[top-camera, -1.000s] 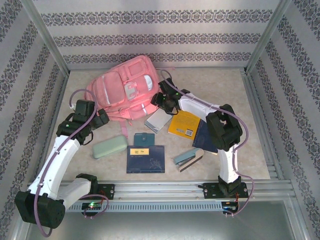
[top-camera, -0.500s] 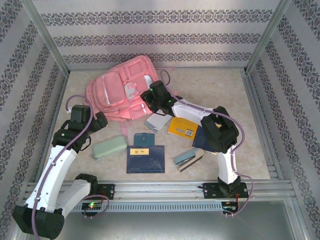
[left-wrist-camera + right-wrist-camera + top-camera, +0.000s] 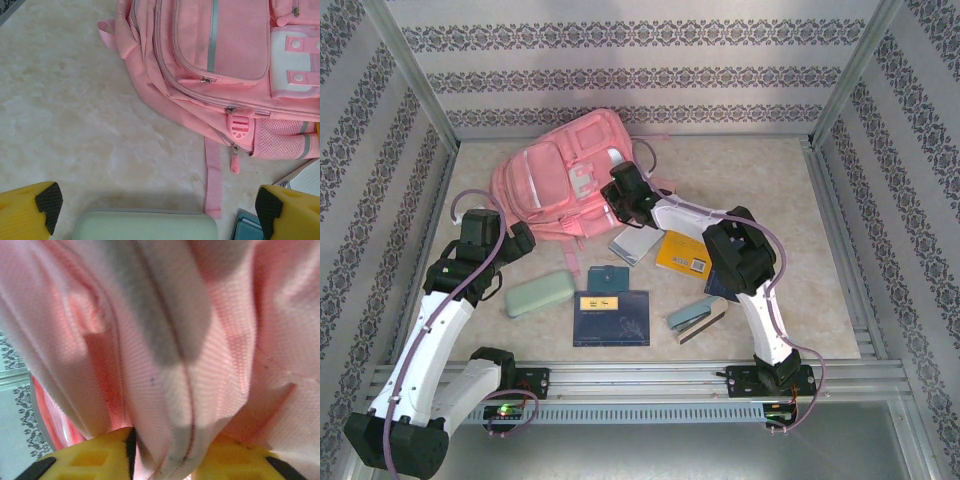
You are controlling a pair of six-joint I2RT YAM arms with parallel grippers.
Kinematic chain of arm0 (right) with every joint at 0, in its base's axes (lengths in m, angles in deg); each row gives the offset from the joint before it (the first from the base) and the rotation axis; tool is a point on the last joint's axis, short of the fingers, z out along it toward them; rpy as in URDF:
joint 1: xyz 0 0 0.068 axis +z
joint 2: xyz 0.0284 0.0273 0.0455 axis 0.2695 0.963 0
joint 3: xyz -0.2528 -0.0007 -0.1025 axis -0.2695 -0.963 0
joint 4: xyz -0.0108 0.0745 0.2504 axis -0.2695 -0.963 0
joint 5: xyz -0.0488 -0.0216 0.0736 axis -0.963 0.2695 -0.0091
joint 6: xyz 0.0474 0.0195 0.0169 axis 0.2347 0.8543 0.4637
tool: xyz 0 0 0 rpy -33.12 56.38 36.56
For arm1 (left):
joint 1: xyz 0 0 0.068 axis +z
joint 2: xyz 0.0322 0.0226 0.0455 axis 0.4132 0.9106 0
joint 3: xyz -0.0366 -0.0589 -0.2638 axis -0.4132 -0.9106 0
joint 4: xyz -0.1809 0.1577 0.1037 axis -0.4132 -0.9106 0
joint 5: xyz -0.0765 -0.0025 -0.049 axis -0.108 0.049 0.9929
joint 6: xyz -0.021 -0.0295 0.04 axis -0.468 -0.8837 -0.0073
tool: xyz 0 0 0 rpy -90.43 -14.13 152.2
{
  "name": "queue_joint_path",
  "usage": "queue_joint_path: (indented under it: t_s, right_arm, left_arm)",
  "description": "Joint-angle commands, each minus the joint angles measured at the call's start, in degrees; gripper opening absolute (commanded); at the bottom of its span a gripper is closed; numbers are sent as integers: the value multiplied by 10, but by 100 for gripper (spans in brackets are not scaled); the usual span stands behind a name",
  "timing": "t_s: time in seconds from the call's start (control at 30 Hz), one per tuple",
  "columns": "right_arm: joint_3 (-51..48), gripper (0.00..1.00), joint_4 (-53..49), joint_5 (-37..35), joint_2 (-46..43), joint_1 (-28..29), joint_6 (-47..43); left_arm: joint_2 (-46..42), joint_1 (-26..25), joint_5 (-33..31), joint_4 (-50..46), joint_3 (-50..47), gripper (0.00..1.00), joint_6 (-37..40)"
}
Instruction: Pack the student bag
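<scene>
The right claw [image 3: 162, 452] has its yellow fingers [image 3: 90, 455] drawn in close on a bunched fold of the large soft pink fabric student bag [image 3: 560, 175], cloth pressed against both inner faces, so it has hold of the bag's right-hand edge. Just behind this claw, towards the arm bases, lies a flat whitish-grey spiral-bound notebook [image 3: 634, 246]. Beside that is an orange-yellow paperback book [image 3: 686, 250], and farther back again a teal and grey stapler [image 3: 695, 318]. The left claw [image 3: 156, 202] stands spread as wide as it goes and holds nothing. Closest to it, right under the gap between its fingers, is a pale green oblong hard case [image 3: 145, 226]. The corner of a small teal card wallet [image 3: 247, 231] shows on the table well below its right finger. Ahead of the fingertips is bare beige marbled table top [image 3: 60, 110], crossed by a loose pink strap [image 3: 214, 175] whose end lies just beyond the case. Farther ahead and to the right of this claw lies the student bag itself, zipped front pockets facing up, well clear of the fingers. Behind the left claw, nearer the bases, a dark blue rectangular book with a yellow label [image 3: 611, 318] lies flat.
</scene>
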Motion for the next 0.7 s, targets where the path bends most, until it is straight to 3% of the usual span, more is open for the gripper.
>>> queue_joint_path:
  t_s: [0.0, 0.2, 0.33, 0.47, 0.67]
  right_arm:
    - [35, 26, -5, -41, 22, -13, -30]
    - [97, 0, -37, -12, 44, -22, -83]
    - [173, 0, -101, 62, 53, -32, -127]
    - [269, 0, -162, 189, 68, -48, -128]
    - [442, 0, -355, 313, 90, -69, -179]
  left_arm:
    - [-7, 6, -2, 14, -4, 100, 9]
    - [-6, 6, -7, 14, -4, 100, 10]
    - [-4, 6, -11, 13, -4, 100, 10]
    - [2, 6, -17, 12, -2, 100, 10]
    - [-3, 7, -56, -3, 2, 100, 12]
